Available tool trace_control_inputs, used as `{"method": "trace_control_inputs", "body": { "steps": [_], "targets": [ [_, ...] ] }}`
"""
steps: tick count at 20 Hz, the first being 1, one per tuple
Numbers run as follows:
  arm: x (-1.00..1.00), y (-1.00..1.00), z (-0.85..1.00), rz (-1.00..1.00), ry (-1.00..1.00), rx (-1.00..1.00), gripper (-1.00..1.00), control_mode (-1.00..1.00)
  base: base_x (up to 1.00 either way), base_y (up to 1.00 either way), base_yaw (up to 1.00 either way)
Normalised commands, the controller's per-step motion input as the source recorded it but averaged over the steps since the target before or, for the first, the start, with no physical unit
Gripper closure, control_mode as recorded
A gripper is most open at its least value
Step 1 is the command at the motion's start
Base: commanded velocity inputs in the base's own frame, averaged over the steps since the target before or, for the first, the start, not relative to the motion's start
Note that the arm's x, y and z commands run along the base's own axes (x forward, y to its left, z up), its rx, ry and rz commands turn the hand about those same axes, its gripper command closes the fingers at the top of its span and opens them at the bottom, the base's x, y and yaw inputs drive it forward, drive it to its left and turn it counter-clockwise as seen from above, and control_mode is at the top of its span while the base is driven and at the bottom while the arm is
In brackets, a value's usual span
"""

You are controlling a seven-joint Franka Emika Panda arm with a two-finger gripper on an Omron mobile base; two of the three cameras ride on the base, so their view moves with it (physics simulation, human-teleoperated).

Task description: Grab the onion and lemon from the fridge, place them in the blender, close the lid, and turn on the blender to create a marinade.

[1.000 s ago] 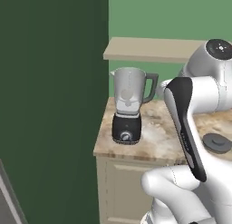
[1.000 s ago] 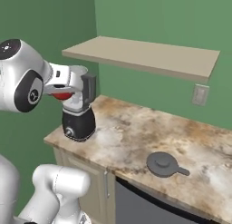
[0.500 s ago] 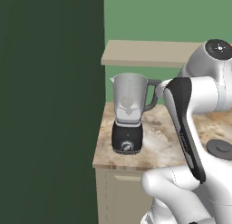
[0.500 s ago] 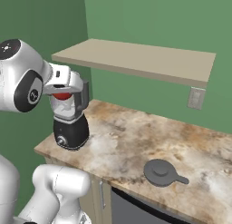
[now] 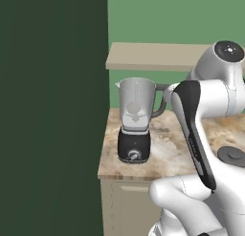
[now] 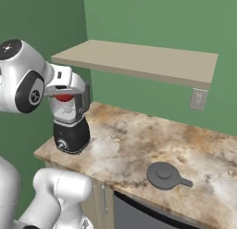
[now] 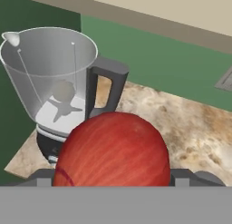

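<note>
My gripper [image 7: 113, 177] is shut on the onion [image 7: 112, 148], a glossy red-brown ball that fills the lower middle of the hand view. From the right base view the onion [image 6: 64, 97] shows as a red spot in the gripper [image 6: 65, 96], level with the top of the blender [image 6: 70, 126]. The blender's clear jug [image 7: 50, 78] stands open just ahead and to the left, on its black base [image 5: 134, 147] with a round knob. The lid [image 6: 163, 174], a dark disc, lies on the counter to the right. The lemon and the fridge are out of view.
The blender stands near the left end of a marbled counter [image 6: 139, 144]. A beige wall shelf [image 6: 139, 61] hangs low above it, with a socket [image 6: 198, 99] under its right end. A dark green wall [image 5: 52, 111] stands left of the counter.
Both base views have shifted a little, so the base has moved. The gripper still holds the onion beside the jug's top.
</note>
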Motion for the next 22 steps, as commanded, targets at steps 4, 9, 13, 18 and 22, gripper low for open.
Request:
{"method": "trace_control_inputs", "body": {
  "steps": [4, 9, 13, 18, 22],
  "targets": [
    [0.05, 0.06, 0.1, -0.01, 0.0, 0.0, 1.0, -1.0, 0.0, 0.0, 0.0],
    [0.04, 0.18, 0.43, 0.01, -0.08, 0.0, 1.0, -1.0, 0.0, 0.0, 0.0],
    [0.19, 0.24, 0.27, 0.05, -0.03, 0.0, 1.0, -1.0, 0.0, 0.0, 0.0],
    [0.28, 0.11, 0.0, 0.18, 0.01, 0.0, 1.0, -1.0, 0.0, 0.0, 0.0],
    [0.26, 0.0, 0.0, 0.23, 0.05, 0.0, 1.0, -1.0, 0.0, 0.0, 0.0]
  ]
}}
